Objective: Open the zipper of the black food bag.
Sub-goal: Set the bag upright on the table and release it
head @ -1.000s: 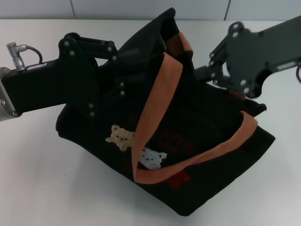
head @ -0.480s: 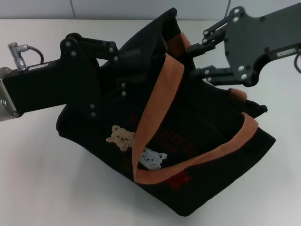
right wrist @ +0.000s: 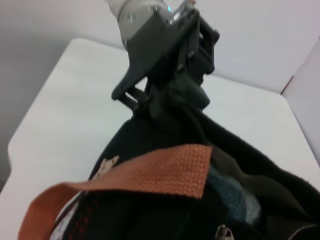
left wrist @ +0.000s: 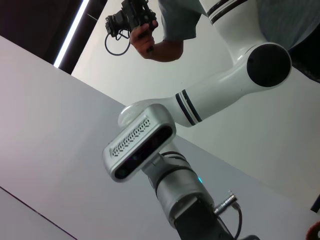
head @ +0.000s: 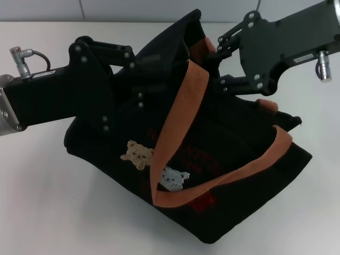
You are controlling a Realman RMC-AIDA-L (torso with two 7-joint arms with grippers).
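Note:
The black food bag (head: 234, 175) lies slumped on the white table (head: 42, 202), with orange-brown handles (head: 180, 117) draped over it and two embroidered bears (head: 139, 154) on its side. My left gripper (head: 139, 79) is shut on the bag's upper left edge, and the right wrist view shows the same gripper (right wrist: 180, 100) clamped on the fabric. My right gripper (head: 219, 61) hovers open at the bag's top right, beside the rear handle. In the right wrist view the bag's mouth gapes, showing olive lining (right wrist: 235, 172) and a small metal zipper pull (right wrist: 222, 233).
A grey wall runs along the table's far edge (head: 133, 10). Bare table lies to the left of and in front of the bag. The left wrist view shows my right arm with its wrist camera and a person holding a camera (left wrist: 145, 30).
My right gripper has shifted left along the bag's top, and its fingers have spread apart. The left gripper and the bag have stayed put.

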